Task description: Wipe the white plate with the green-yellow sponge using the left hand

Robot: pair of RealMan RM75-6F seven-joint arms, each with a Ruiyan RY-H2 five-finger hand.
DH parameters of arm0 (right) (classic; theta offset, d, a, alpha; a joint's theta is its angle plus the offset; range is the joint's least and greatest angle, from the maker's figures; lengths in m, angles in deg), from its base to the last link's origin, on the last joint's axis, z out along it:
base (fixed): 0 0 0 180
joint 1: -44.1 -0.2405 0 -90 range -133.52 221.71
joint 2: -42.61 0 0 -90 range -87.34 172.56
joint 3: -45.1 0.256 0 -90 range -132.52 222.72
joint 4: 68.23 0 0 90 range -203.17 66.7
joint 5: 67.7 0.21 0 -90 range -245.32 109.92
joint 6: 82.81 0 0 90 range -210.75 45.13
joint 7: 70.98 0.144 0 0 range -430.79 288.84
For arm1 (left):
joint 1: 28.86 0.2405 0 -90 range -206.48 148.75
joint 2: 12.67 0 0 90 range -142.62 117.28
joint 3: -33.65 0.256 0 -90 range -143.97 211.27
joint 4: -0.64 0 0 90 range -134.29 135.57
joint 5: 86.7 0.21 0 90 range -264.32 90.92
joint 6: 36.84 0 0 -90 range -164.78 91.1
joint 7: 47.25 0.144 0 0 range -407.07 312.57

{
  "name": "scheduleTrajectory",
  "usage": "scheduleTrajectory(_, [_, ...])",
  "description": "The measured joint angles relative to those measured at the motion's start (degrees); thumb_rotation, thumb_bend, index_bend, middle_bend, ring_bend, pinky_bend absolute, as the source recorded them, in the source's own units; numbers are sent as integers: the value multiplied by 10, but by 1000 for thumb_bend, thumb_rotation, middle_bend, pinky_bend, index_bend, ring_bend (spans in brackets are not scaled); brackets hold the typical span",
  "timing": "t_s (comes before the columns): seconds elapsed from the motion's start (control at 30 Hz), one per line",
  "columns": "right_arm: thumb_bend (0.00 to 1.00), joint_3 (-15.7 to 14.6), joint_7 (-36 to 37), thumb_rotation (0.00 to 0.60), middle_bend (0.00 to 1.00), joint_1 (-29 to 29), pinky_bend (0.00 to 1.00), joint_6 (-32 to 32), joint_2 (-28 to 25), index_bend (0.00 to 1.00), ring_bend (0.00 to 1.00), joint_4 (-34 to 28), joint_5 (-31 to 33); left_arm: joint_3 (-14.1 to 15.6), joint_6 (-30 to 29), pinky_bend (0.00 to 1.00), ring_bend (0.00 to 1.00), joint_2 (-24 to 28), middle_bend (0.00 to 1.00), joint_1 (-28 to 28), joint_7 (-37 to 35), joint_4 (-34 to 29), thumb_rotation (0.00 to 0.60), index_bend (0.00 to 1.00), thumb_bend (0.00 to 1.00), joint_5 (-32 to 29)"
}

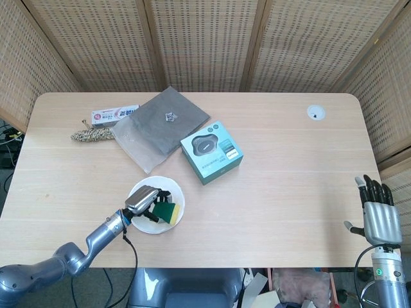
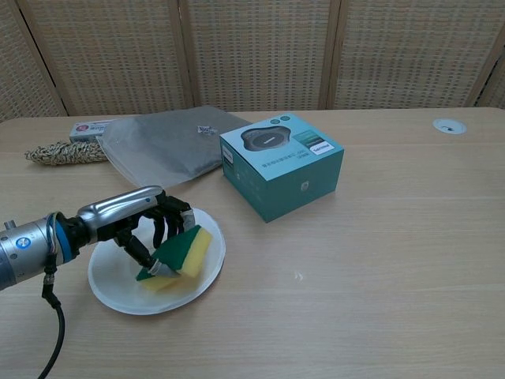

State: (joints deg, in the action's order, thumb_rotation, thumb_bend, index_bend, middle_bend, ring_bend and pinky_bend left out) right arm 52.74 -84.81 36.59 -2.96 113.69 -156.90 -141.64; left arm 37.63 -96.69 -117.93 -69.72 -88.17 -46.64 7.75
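The white plate [image 1: 173, 194] [image 2: 118, 294] lies near the table's front edge, left of centre. My left hand [image 1: 144, 201] [image 2: 138, 215] reaches over it from the left and grips the green-yellow sponge [image 1: 166, 212] [image 2: 180, 254], whose yellow side rests on the plate's inner right part. The sponge is tilted, green face up toward the fingers. My right hand [image 1: 377, 208] hangs at the far right above the table's edge, fingers spread and holding nothing; the chest view does not show it.
A teal box [image 1: 210, 151] [image 2: 281, 163] stands right behind the plate. A grey pouch [image 1: 158, 126] [image 2: 162, 143], a toothpaste box [image 1: 113, 115] [image 2: 88, 129] and a straw bundle [image 1: 89, 135] [image 2: 57, 152] lie at the back left. A white round cap [image 1: 315, 113] [image 2: 448, 125] sits at the back right.
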Motion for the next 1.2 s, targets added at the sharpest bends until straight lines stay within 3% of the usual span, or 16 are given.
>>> scheduleTrajectory(0.2, [0,-1,-1,600,0,-1,0,-2,0,0,0,-1,0,-10,-10,533,507,15,620,-14,8,-21,600,652,232,4])
scheduleTrajectory(0.4, [0,-2,-2,600,0,-2,0,-5,0,0,0,-3,1,-14,16,533,507,6,620,-25,30,-30,600,652,232,-3])
scheduleTrajectory(0.87, [0,-2,2,600,0,-2,0,-6,-2,0,0,-2,4,14,31,533,508,-50,621,-15,42,36,600,654,235,1])
scheduleTrajectory(1.2, [0,-3,4,600,0,-2,0,-4,-4,0,0,-4,3,8,0,533,509,-40,622,-13,19,36,600,655,236,2])
